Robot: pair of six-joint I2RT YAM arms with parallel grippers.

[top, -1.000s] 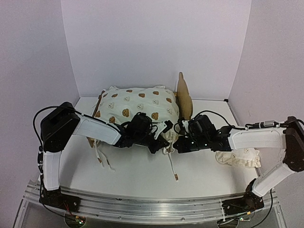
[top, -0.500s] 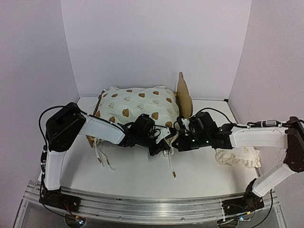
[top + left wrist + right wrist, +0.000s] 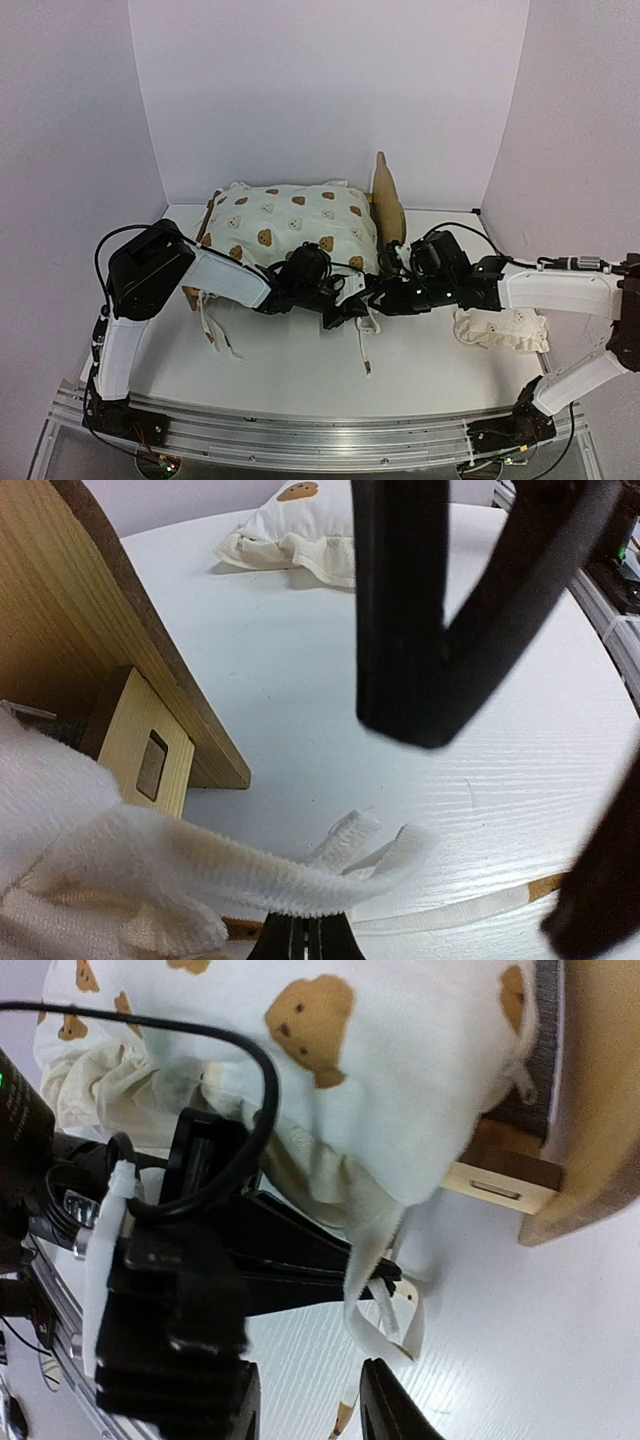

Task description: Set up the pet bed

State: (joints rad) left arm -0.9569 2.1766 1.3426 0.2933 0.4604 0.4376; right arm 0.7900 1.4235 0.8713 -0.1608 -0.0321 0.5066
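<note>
The pet bed (image 3: 388, 205) stood at the back of the worktop (image 3: 300, 370), with the cushion (image 3: 290, 222) on it. Securing the cushion seemed the step in hand: the jaws of the left gripper (image 3: 305, 935) pinched a tie (image 3: 300, 880) by the bed's near corner. The jaws of the right gripper (image 3: 315, 1400), spread alongside, would likely need to catch its loose end.

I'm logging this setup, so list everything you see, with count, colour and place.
pet bed: one, light plywood, back centre of the table
bear-print cushion: one, cream, lying on the bed
cushion ties: several, cream, trailing off the cushion's near edge onto the table
ruffled bear-print pillow: one, cream, table's right side, apart from the bed
table: one, white, under everything
left gripper: one, black, jaws shut on one of the cushion ties
right gripper: one, black, jaws open beside the left one
</note>
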